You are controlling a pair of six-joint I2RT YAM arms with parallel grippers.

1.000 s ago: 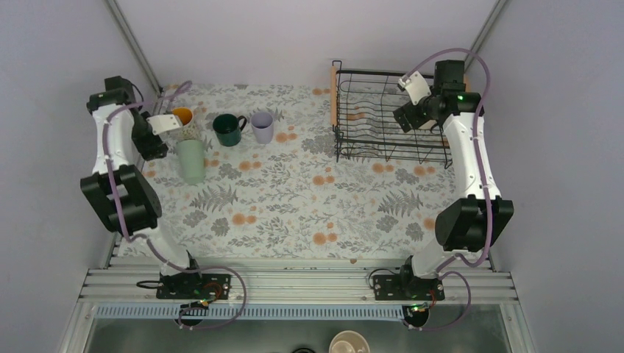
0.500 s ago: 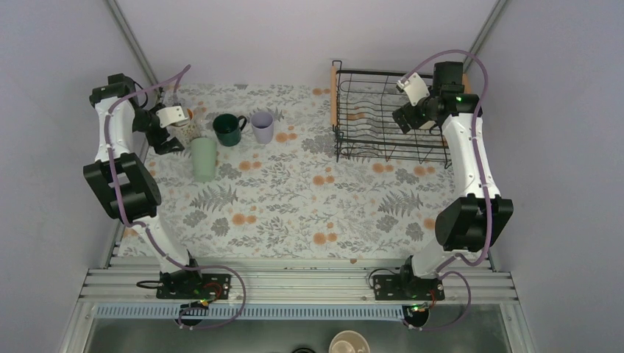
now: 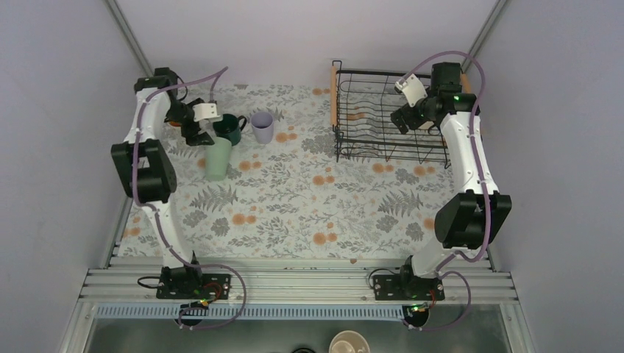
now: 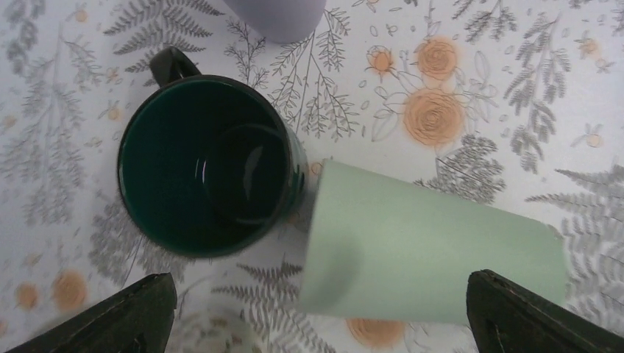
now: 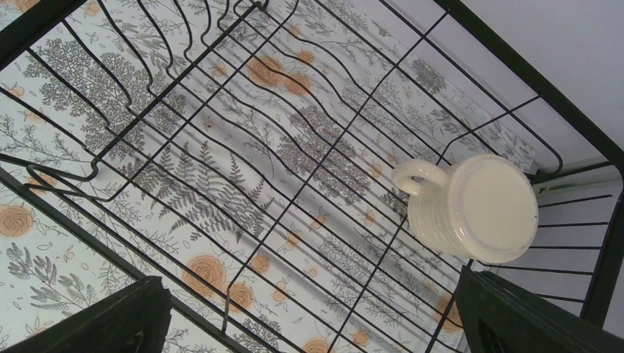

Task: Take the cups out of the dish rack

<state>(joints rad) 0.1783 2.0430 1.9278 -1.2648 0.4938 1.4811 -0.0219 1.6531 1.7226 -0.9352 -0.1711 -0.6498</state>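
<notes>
The black wire dish rack point(image 3: 390, 72) stands at the back right. The cream mug point(image 5: 474, 209) sits upside down in its corner. My right gripper point(image 3: 403, 121) hangs open over the rack floor point(image 5: 316, 323), apart from the mug. On the mat at the back left are the dark green mug point(image 3: 229, 126), the lavender tumbler point(image 3: 262, 126) and the mint green cup point(image 3: 218, 158), which lies on its side point(image 4: 434, 250). My left gripper point(image 3: 193, 132) is open above them point(image 4: 324, 323). The floral mug is mostly hidden behind the left arm; a blurred floral rim point(image 4: 213, 334) shows low in the left wrist view.
The rack's wooden handle point(image 3: 335, 99) faces the middle of the floral mat point(image 3: 294, 198). Grey walls stand close on both sides. A metal rail point(image 3: 294, 283) runs along the near edge, with a tan-beige cup point(image 3: 349, 343) below it.
My left arm has swung right from the far left edge to over the dark green mug. The mint green cup has shifted right with it. The right arm has barely moved.
</notes>
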